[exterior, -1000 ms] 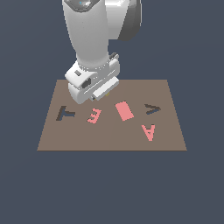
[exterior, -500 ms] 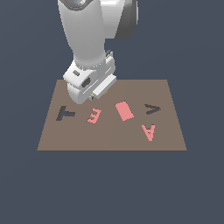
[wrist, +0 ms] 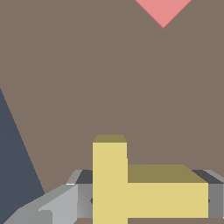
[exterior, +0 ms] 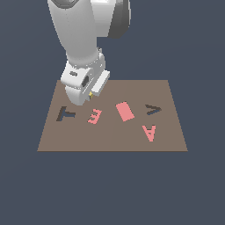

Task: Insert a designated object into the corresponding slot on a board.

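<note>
Yellow T-shaped piece (wrist: 131, 192) is gripped between the fingers (wrist: 57, 205) of the claw (exterior: 90, 93), held above the brown board (exterior: 110, 136), near the dark T-shaped slot (exterior: 66, 114) and the pink E (exterior: 94, 115).

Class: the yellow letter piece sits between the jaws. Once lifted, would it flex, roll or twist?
The yellow piece looks thick and square-edged, so probably rigid. Its flat faces suggest it would not roll. One arm juts sideways past the gripper, so it might twist if nudged against the board.
</note>
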Motion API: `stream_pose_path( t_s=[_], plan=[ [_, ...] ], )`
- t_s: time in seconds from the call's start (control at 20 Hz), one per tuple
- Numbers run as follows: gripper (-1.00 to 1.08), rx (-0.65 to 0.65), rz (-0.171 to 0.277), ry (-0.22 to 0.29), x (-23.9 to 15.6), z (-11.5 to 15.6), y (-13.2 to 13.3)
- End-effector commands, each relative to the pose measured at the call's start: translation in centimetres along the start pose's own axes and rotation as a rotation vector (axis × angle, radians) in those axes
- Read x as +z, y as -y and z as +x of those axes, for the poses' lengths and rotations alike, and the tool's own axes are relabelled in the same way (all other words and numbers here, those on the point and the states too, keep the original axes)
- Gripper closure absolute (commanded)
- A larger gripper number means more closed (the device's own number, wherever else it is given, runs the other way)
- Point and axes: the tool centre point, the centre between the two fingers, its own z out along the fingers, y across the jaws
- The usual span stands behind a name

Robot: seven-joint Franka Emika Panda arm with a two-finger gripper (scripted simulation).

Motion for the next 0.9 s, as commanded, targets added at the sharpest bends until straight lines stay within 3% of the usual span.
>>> stream_pose_path(
  t_s=[0.0,0.85],
  plan=[
    [1.08,-0.082,-0.001,0.000,0.0,-0.7,-0.2],
    [1.08,-0.689,-0.002,0.000,-0.3,-4.7,-3.3]
  ],
)
